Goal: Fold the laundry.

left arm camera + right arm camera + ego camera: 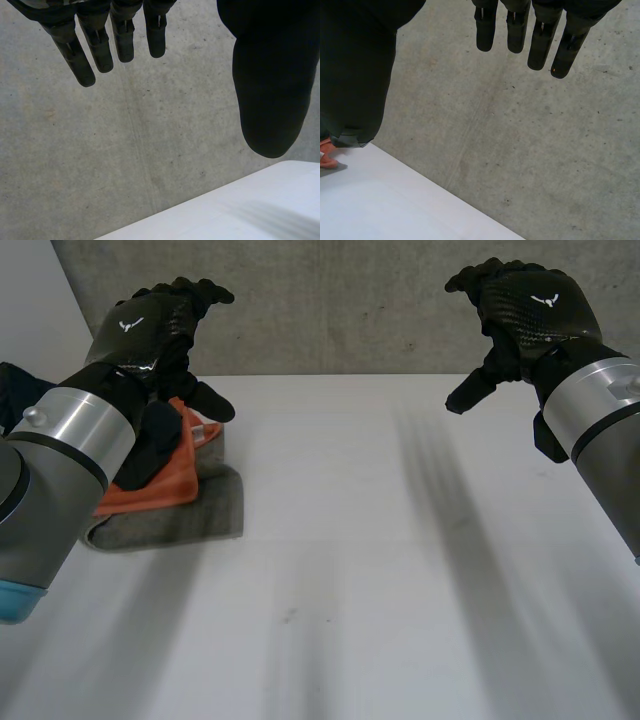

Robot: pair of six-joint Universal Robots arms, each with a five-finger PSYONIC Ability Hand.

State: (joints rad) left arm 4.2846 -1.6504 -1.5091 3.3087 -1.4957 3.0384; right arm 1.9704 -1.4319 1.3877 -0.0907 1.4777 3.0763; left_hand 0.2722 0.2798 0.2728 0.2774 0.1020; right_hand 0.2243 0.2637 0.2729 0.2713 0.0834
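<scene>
Fingers point(100, 47) straight and empty on both the left hand point(150, 325) and right hand point(530, 305), raised above the white table point(380, 570); the folded orange cloth point(165, 485) sits on the folded grey towel point(190, 518) under the left forearm, so a low arm sweep would likely knock the stack askew.

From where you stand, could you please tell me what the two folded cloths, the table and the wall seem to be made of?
The grey cloth looks like thick, matte towelling: soft, rounded folds. The orange cloth on it seems thinner fabric. The table looks smooth white laminate, perhaps. The wall is likely bare concrete: grey, speckled, pitted.
</scene>
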